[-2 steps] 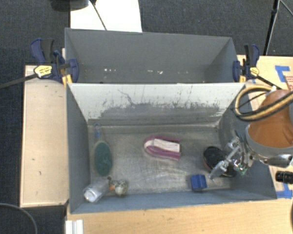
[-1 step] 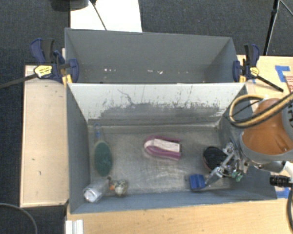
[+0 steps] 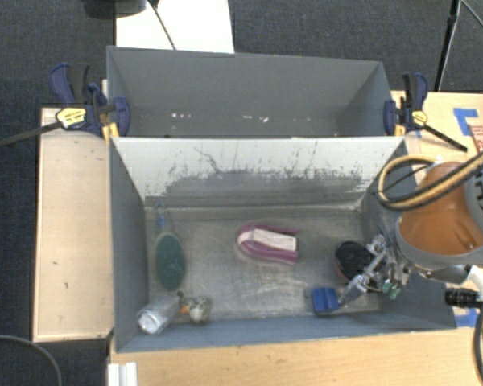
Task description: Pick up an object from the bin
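Far left of the bin point(image 3: 249, 167): dark green oval brush-looking thing point(image 3: 171, 260), long axis front to back. Nearer the front wall, a clear little bottle point(image 3: 153, 320) on its side, mottled ball point(image 3: 198, 308) just beside it. Middle: pink-purple packet point(image 3: 267, 245) with a white patch, too small to read. Right: black round lump point(image 3: 352, 257), then a small blue block point(image 3: 324, 300) by the front wall, lying roughly left-right. Claw point(image 3: 361, 284) right at its right end. Can't tell how open, or whether gripping anything.
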{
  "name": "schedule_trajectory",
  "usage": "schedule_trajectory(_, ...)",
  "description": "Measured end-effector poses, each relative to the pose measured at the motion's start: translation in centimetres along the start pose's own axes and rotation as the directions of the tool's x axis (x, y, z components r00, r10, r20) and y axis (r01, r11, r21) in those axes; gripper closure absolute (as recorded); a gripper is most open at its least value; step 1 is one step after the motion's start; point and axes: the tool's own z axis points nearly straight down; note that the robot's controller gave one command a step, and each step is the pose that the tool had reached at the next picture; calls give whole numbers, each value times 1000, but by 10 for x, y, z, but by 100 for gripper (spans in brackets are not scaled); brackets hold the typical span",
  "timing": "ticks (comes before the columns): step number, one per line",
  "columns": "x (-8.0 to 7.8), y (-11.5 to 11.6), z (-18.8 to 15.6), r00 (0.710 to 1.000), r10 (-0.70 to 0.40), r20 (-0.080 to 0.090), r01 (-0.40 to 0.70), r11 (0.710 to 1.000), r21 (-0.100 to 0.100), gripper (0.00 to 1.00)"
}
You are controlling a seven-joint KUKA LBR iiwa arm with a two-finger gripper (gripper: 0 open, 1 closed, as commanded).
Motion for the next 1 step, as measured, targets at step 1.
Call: schedule_trajectory(1,1,0,0,1000,-2,-1,2,1000,-1,100)
